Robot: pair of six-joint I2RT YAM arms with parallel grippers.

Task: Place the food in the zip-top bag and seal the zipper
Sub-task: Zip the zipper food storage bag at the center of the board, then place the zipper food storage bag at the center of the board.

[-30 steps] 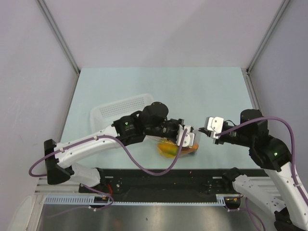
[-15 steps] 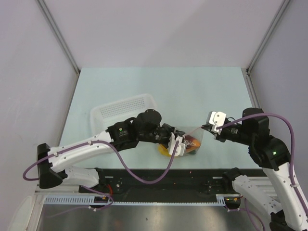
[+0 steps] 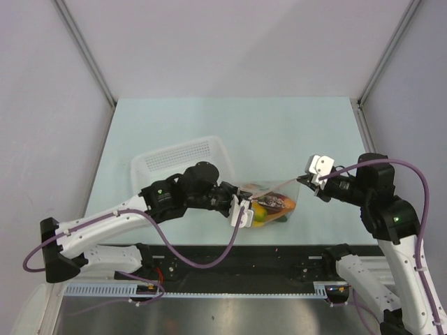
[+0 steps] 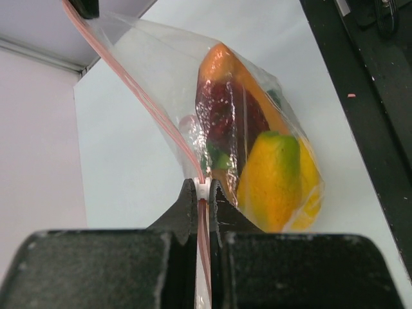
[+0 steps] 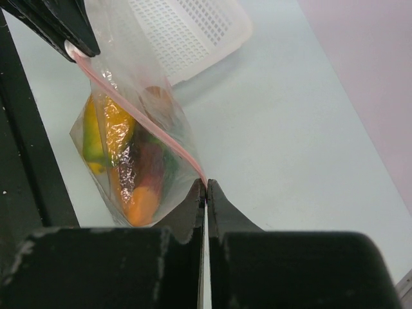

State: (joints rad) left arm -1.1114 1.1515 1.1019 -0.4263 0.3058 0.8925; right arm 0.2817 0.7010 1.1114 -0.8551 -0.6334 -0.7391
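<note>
2 grippers pinch the clear crinkly plastic bag [image 3: 274, 207] by its thin pink-red zipper strip [image 3: 278, 186], near the front edge of the pale green table [image 3: 279, 132]. The left gripper [image 3: 242, 209] is clamped on 1 end and the right gripper [image 3: 305, 180] on the other, so the strip runs straight from left to right. The small toy fruits and vegetables [image 3: 268, 210] sit inside, below it. Farther back stands the white slotted plastic basket [image 3: 174, 160].

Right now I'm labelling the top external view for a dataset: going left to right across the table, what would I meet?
White slotted basket → left gripper → zip-top bag with the food inside → right gripper.
</note>
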